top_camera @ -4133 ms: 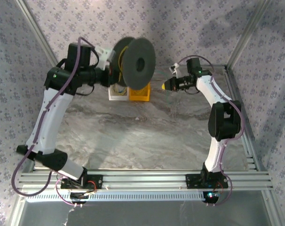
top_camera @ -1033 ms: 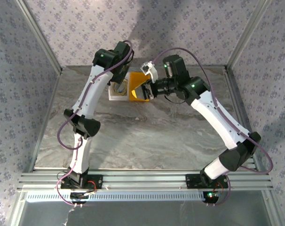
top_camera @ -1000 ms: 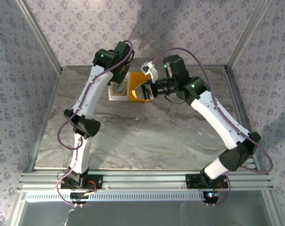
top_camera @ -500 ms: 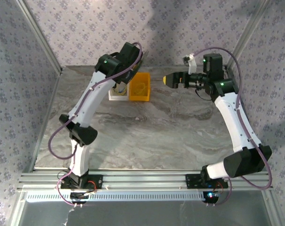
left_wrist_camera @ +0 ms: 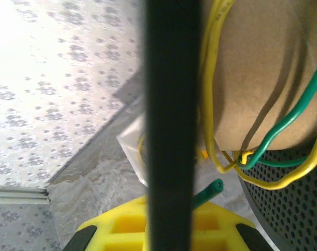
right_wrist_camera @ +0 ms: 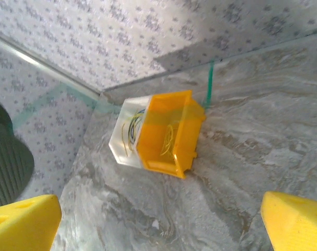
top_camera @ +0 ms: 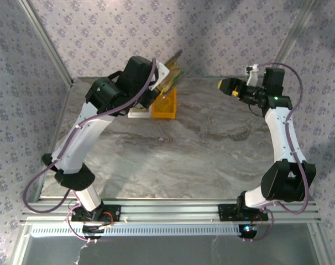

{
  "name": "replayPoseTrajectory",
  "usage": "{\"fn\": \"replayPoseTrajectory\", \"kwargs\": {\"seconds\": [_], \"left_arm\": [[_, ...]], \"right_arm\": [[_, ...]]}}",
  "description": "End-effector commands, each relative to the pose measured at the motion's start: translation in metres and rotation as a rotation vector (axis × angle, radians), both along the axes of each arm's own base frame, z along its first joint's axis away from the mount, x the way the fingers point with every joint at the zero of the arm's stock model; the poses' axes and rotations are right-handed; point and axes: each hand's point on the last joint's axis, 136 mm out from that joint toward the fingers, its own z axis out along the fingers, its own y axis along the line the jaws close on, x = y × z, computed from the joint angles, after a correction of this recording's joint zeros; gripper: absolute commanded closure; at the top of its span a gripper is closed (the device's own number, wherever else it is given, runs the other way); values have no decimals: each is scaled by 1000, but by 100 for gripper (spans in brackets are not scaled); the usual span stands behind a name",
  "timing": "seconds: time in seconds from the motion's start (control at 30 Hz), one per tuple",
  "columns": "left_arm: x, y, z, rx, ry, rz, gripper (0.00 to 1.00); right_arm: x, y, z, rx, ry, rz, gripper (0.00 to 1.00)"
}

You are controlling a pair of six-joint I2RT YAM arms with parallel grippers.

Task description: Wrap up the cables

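Yellow, green cables (left_wrist_camera: 215, 78) running upright round spool (left_wrist_camera: 169, 104), left tool (left_wrist_camera: 163, 238) clenching spool, right tool (right_wrist_camera: 158, 217) released

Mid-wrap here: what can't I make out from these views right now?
- Left wrist: the spool's dark flange blocks the middle; the yellow cable and green cable run off the right edge.
- Top external: the left arm covers part of the white bin; its contents are hidden.
- Right wrist: wires in the yellow bin are too small to count.
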Motion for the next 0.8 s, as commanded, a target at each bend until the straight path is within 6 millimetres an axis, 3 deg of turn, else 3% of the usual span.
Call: {"fn": "replayPoseTrajectory", "kwargs": {"seconds": [0.0,0.2,0.5,0.77], "left_arm": [[-12,-6,30,-104,-86,-78,100],[-25,-7,26,-125,-75,-140,100],[-30,-12,26,-136,-62,-179,100],[-34,-13,27,-143,-57,-192,100]], "right_arm": [[2,-7,7,62,-14,15,0],[1,-8,-6,62,22,27,10],[-10,-9,-78,-77,172,6,31],[-7,-11,-89,-80,188,1,40]]}}
